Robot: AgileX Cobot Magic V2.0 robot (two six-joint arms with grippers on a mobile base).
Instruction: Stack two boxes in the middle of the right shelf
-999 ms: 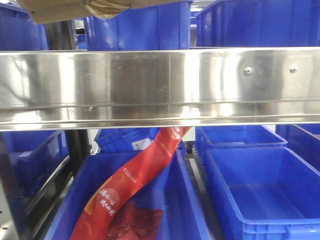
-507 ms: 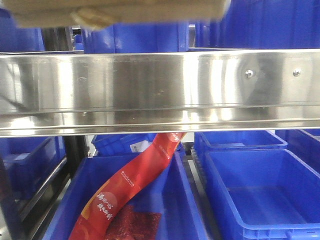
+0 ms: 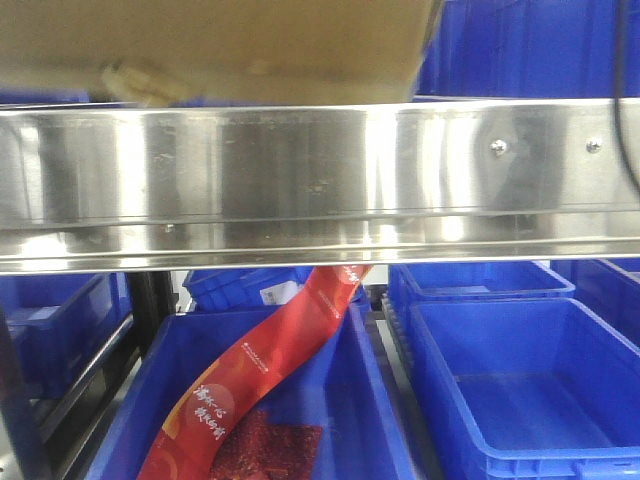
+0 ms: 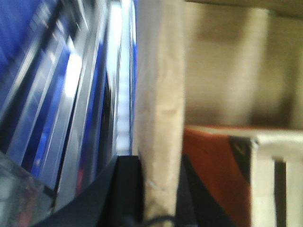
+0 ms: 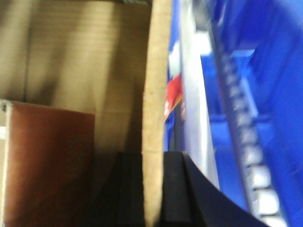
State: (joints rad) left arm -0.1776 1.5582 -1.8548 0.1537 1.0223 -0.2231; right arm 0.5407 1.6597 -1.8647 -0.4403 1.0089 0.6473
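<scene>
Lower than a second ago: cardboard box now fills much more of the front view, bottom edge just above the shelf rail, crumpled tape scrap hanging at the left. Pinched on both side walls: left gripper clamped across one wall, right gripper across the other. Best carried level, both arms together, bottom clear of the rail, away from the blue bins behind.
</scene>
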